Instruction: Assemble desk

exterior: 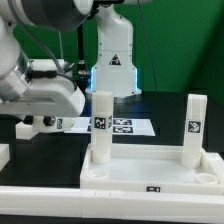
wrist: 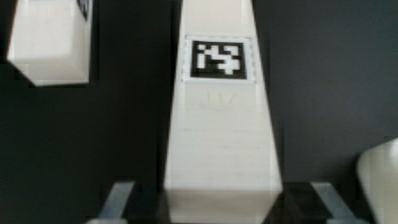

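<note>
Leg [wrist: 222, 130] at frame centre: probably stiff, light, slick plastic; best pinched across flat sides near mid-length. Flanked by end effector [wrist: 222, 205]; clamped or not, cannot tell.

The exterior view shows two upright leg blocks [exterior: 100, 128], one desk top [exterior: 150, 182], one marker board [exterior: 130, 127].

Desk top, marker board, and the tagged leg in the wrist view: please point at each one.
desk top [exterior: 145, 162]: exterior view, bare inner floor.
marker board [exterior: 130, 127]: exterior view, printed part.
tagged leg [wrist: 222, 130]: wrist view, face below its tag.
</note>
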Action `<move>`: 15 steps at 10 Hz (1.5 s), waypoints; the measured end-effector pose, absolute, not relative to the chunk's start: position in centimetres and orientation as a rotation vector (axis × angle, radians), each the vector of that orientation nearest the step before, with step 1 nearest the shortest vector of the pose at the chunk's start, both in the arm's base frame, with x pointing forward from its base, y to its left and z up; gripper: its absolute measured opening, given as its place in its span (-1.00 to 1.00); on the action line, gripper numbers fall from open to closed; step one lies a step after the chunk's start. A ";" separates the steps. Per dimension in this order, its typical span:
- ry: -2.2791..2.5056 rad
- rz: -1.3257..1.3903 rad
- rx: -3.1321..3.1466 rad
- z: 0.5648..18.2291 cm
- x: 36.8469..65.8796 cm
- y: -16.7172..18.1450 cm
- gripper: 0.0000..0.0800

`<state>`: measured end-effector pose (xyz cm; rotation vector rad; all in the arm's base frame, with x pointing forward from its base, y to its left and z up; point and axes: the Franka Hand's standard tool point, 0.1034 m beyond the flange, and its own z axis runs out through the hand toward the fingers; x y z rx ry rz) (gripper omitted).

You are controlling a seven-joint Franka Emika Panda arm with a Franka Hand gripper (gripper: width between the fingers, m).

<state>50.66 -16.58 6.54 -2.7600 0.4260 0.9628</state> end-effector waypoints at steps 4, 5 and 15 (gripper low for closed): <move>0.380 0.597 -2.888 13.7 55.3 -15.7 -0.29; 0.385 0.410 -2.954 13.3 56.2 -16.2 -0.29; 0.335 -0.541 -3.132 17.1 60.0 -15.1 -0.29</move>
